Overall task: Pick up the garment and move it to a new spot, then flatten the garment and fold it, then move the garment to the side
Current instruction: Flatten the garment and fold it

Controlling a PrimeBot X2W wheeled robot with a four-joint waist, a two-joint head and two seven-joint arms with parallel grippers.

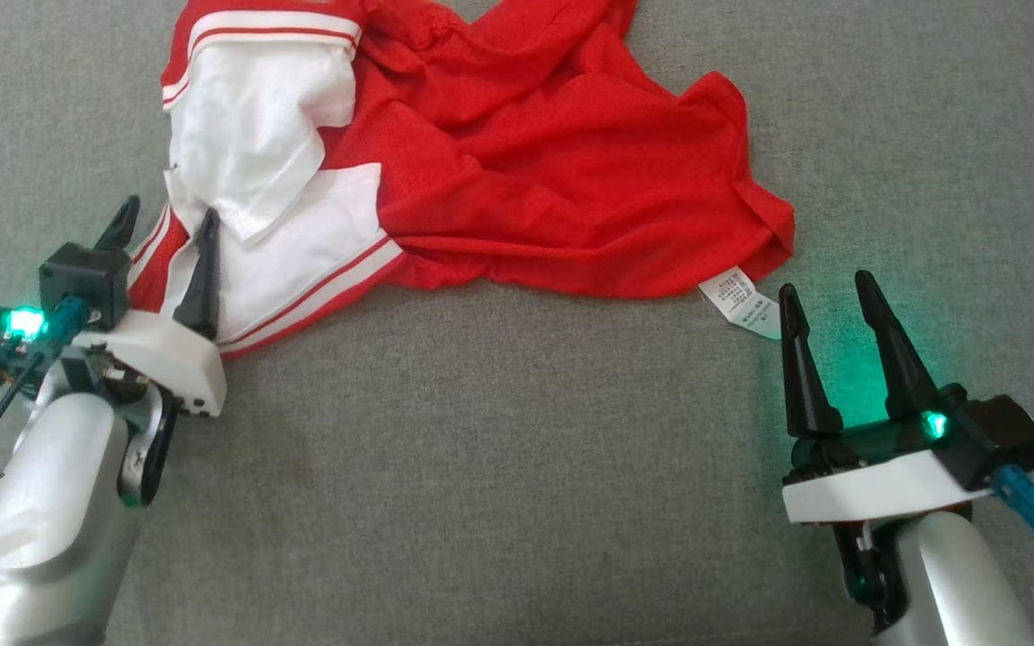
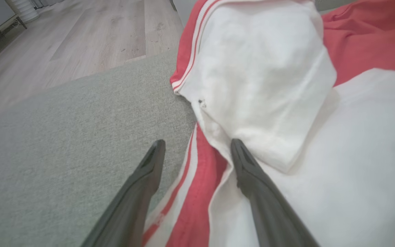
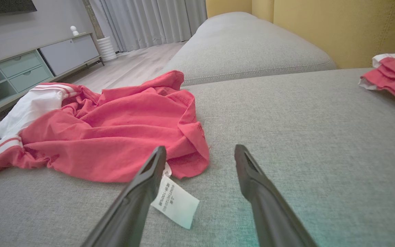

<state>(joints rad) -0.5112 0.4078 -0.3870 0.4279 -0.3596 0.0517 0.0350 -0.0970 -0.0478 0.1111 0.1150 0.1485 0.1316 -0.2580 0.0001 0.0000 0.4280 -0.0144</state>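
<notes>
The garment (image 1: 517, 170) is a crumpled red piece with white panels and striped trim, lying on the grey sofa cushion (image 1: 499, 467). Its white care label (image 1: 741, 305) sticks out at the lower right corner. My left gripper (image 1: 167, 220) is open over the garment's striped lower left edge (image 2: 197, 178); one finger rests on the white panel (image 2: 269, 103), the other over the cushion. My right gripper (image 1: 827, 292) is open just right of the label (image 3: 175, 202), with bare cushion between its fingers.
Another red and white folded cloth (image 3: 393, 77) lies at the far right of the sofa. A second grey cushion (image 3: 245, 44) and a yellow backrest (image 3: 338, 24) lie beyond. Wooden floor (image 2: 81, 41) drops off past the cushion's left edge; a low cabinet (image 3: 29, 65) stands by the wall.
</notes>
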